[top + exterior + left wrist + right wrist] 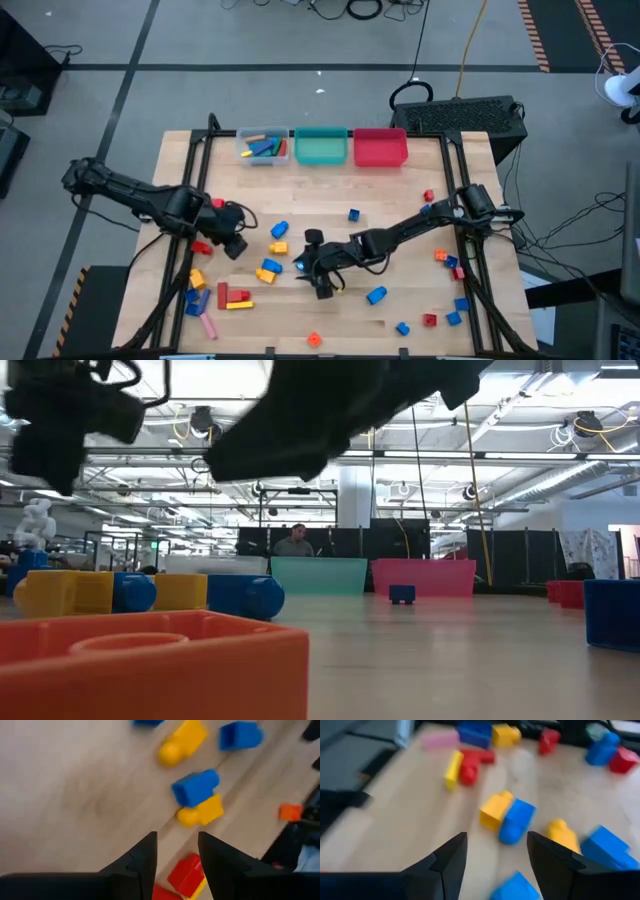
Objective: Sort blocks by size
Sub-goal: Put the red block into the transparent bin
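Pale wooden tabletop (330,190) under my open, empty right gripper (495,852); joined yellow-and-blue plastic bricks (507,817) just ahead. My left gripper (176,852), open, hovers nearby.

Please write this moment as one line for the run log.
left gripper: open, empty, above table | right gripper: open, empty, near yellow-blue pair | clear bin: some blocks | teal bin, red bin: no blocks seen

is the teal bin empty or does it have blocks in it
Empty, as far as the high view shows: the teal bin shows only its plain floor, while the clear bin beside it holds several blocks.
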### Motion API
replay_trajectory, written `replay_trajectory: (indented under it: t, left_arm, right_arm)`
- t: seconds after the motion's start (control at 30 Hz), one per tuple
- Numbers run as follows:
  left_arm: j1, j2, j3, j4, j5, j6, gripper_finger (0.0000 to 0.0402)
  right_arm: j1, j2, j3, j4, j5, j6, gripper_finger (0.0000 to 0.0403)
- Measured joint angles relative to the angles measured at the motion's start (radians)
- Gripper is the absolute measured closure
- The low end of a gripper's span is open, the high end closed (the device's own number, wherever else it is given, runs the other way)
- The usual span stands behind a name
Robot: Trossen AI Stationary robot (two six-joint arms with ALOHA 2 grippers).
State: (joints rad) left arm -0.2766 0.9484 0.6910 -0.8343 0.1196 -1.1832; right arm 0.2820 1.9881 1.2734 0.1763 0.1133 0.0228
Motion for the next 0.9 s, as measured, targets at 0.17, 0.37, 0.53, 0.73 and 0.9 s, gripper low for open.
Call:
replay_trajectory:
  t: [0.17, 0.37, 0.53, 0.73, 0.9]
  left_arm:
    - [-0.097, 0.081, 0.0, -0.046, 0.002, -0.302, 0.0259]
    - [-0.19, 0.209, 0.0, -0.019, 0.073, -0.516, 0.0259]
    - [-0.252, 0.274, 0.0, 0.099, 0.075, -0.646, 0.0259]
    - [-0.339, 0.343, 0.0, 0.124, 0.119, -0.773, 0.0256]
    - [-0.38, 0.364, 0.0, 0.117, 0.127, -0.854, 0.0219]
  right_arm:
    - [-0.008, 0.0, 0.0, -0.089, 0.117, 0.006, 0.0209]
    - [-0.008, 0.002, -0.062, -0.081, 0.156, 0.044, 0.0209]
    - [-0.024, 0.002, -0.089, -0.077, 0.176, 0.038, 0.0209]
    - [-0.033, 0.002, -0.09, -0.084, 0.172, 0.022, 0.0209]
    - [-0.025, 0.002, -0.09, -0.087, 0.169, 0.013, 0.0209]
